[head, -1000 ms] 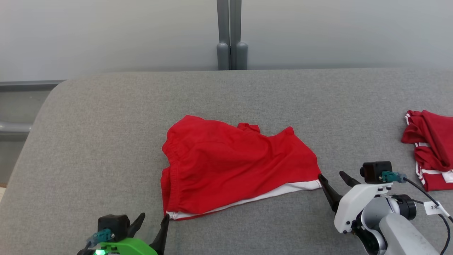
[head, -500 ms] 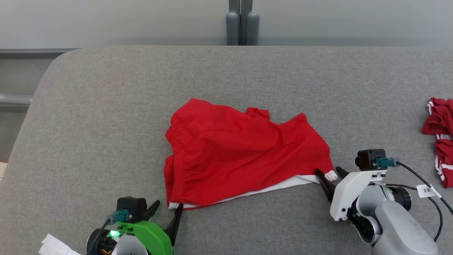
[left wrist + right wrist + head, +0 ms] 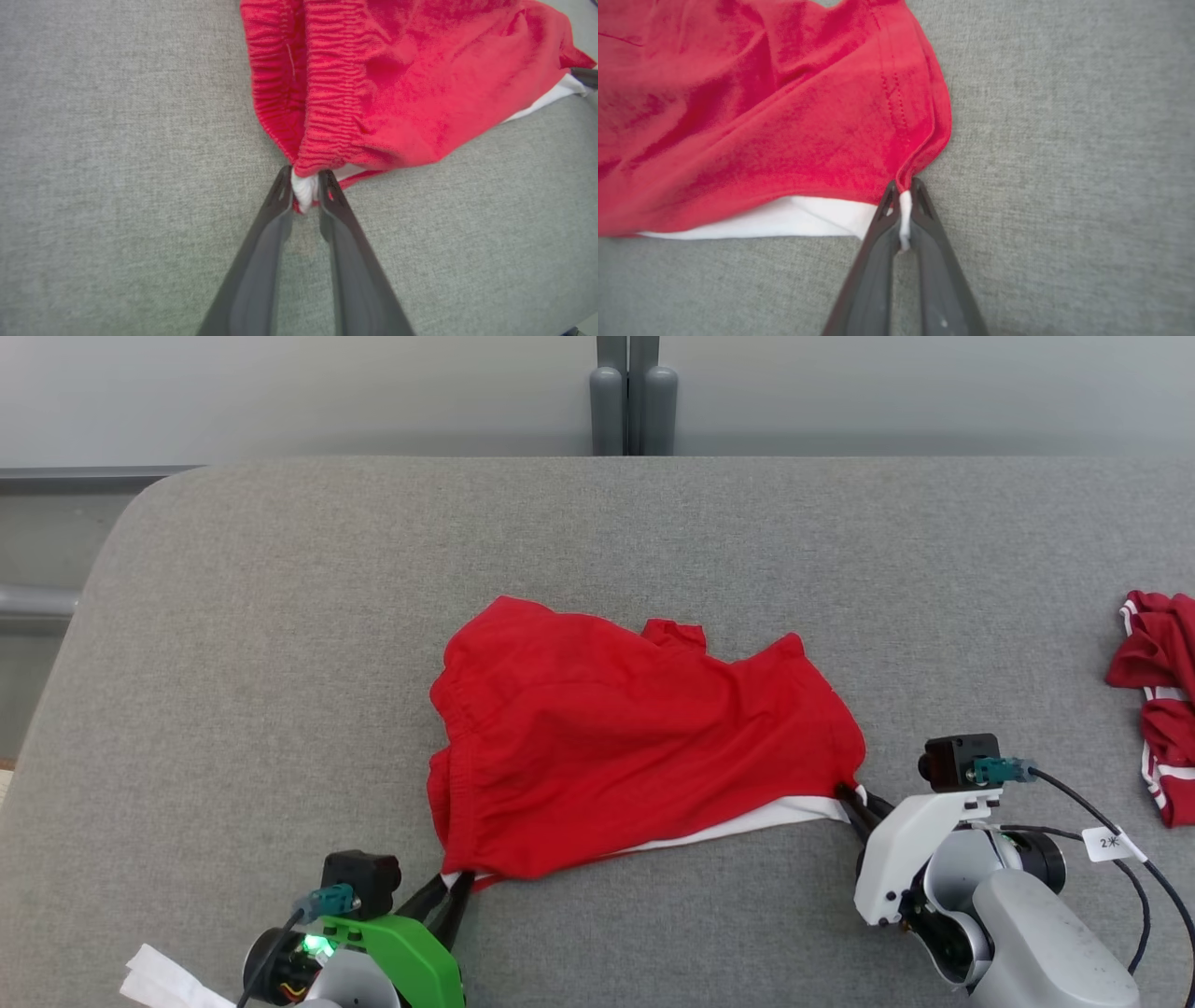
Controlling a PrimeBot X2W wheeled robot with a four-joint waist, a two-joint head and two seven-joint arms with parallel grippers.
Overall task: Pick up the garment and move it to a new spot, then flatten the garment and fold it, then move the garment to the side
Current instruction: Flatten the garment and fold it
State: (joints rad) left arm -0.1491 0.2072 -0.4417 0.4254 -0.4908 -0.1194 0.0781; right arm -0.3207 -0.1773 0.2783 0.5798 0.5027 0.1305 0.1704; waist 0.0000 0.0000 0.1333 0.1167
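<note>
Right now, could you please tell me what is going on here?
The robot grips the red garment by its two near corners: the left gripper is shut on the waistband corner, the right gripper on the white-edged hem corner. It lies rumpled on the grey surface; a second red garment sits far right.

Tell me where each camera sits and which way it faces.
Head view: from the head, down at the red garment on the grey surface; left tool, right tool show.
Left wrist view: wrist-mounted, along its fingers at the waistband corner.
Right wrist view: wrist-mounted, along its fingers at the hem corner.
Shared: each wrist view shows the garment's white edge pinched.
</note>
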